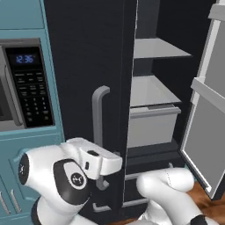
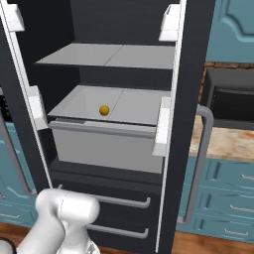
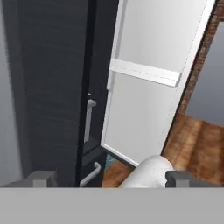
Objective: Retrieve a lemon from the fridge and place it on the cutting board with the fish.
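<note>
The big black fridge (image 2: 191, 74) has one door swung wide open, and the other door is open too. Inside are flat grey shelves, one above the other, and a grey drawer (image 2: 101, 144) sits under the lower shelf (image 2: 134, 106).

The lemon (image 2: 103, 110) is a little yellow ball. It sits alone on the lower shelf, near the front edge and toward the left side in the right base view. It is right above the drawer. It looks round, so I cannot tell which way its long side points.

The white arm (image 1: 66, 173) is low down in front of the outside of the open left door, next to that door's grey bar handle (image 1: 99, 114). The pincer (image 3: 109, 178) is open wide. Its two little grey tips stand far apart in the hand view, and nothing is between them. It is well apart from the lemon.

In the hand view, the pincer looks along the dark side of the fridge toward the white inside of the open right door (image 3: 153, 87), with brown wooden floor (image 3: 197, 148) beyond it.

A microwave (image 1: 22, 83) with a clock sits in the teal cabinet (image 1: 26, 145) to the left of the fridge. On the other side there is a counter (image 2: 223, 141) with teal drawers below.
</note>
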{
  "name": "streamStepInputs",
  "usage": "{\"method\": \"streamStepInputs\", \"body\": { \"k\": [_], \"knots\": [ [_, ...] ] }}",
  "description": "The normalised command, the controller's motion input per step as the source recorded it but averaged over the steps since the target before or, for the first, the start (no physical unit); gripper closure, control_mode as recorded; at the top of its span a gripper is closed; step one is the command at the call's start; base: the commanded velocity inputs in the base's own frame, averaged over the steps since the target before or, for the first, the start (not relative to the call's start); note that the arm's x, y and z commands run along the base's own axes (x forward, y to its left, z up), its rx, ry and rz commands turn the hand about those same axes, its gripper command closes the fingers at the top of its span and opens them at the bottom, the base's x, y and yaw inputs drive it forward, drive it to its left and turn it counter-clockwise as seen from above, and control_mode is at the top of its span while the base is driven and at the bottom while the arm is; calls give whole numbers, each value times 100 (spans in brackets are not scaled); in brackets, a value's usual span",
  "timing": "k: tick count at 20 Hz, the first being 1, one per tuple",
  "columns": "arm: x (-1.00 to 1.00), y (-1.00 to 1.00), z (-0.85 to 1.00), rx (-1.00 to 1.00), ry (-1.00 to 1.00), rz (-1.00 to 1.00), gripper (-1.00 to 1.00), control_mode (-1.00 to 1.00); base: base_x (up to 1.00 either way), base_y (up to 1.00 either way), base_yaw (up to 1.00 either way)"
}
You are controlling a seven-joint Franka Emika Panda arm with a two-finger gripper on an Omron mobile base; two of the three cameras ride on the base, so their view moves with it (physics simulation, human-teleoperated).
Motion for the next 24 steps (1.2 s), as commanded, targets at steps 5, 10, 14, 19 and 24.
{"method": "streamStepInputs", "body": {
  "k": [5,10,14,19,24],
  "knots": [
    [-51,-100,42,57,6,1,-100,-100,0,0,0],
    [-100,-99,29,59,-7,21,-100,-100,0,0,0],
    [-99,-97,14,55,-17,28,-100,-100,0,0,0],
    [-7,-62,2,47,-3,25,-100,-100,0,0,0],
    [57,-22,7,50,3,10,-100,-100,0,0,0]
  ]
}}
